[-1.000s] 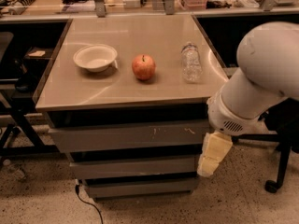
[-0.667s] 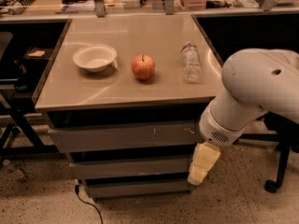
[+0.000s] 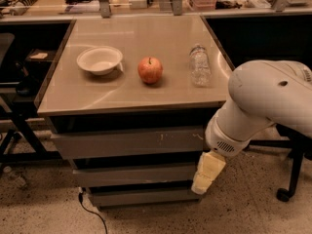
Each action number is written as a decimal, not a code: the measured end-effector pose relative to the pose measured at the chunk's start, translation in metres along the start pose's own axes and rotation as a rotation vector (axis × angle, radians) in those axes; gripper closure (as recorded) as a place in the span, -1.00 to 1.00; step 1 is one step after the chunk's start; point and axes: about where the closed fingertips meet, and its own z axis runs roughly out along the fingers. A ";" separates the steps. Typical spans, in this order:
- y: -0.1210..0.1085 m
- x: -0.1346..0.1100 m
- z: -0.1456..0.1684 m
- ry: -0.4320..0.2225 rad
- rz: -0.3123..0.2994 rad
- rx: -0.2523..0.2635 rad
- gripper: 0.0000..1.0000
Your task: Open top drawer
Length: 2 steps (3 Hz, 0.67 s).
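So the cream-coloured gripper (image 3: 208, 173) is seen hanging low at the right front corner of the cabinet, pointed downward. It's roughly level with the narrower grey middle drawer front (image 3: 131, 173) and just under the right end of the wide grey handleless top drawer (image 3: 122, 143), the one with pale scratch marks right of centre. Whether the gripper is open or closed can't be told from this angle tbh, and nothing is seen held in it. The top drawer is judged to be fully shut, its front flush under the beige laminate tabletop (image 3: 122, 94), so the task looks not yet started. No handle is fitted, so it's guessed the front has to be caught by its side edge or by the dark gap above it, which would explain why the gripper is parked off at the corner rather than dead centre. The bulky white arm housing (image 3: 273, 101) is kept out to the right, clear of where the drawer would slide. A white ceramic bowl (image 3: 100, 60), a red apple (image 3: 150, 70) and a clear plastic bottle (image 3: 200, 65) are set well back on top, so they shouldn't be bothered by the pull
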 end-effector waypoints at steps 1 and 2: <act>-0.006 -0.012 0.030 -0.020 0.020 0.009 -1.00; -0.019 -0.024 0.053 -0.033 0.022 0.021 -1.00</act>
